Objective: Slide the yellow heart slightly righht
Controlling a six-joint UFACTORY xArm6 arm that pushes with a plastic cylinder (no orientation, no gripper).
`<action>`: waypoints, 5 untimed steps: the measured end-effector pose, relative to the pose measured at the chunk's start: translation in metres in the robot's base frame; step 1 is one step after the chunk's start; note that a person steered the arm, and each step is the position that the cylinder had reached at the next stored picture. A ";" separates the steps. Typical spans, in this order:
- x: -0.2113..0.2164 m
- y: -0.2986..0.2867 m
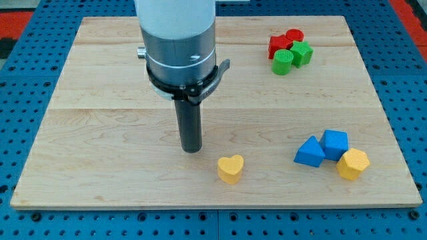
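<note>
The yellow heart (231, 169) lies on the wooden board near the view's bottom, a little right of centre. My tip (192, 149) rests on the board just up and to the left of the heart, with a small gap between them. The rod hangs from the large grey and white arm end at the view's top.
A blue triangle (309, 152), a blue cube (335, 143) and a yellow hexagon (353, 164) cluster at the lower right. Two red blocks (285, 41) and two green blocks (292, 57) cluster at the upper right. The board's (100, 133) bottom edge runs just below the heart.
</note>
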State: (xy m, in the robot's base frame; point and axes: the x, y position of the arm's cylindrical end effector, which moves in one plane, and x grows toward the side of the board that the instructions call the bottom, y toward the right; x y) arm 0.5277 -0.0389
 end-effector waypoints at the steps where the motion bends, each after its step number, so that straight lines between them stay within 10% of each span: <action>1: 0.019 0.004; 5: 0.031 0.086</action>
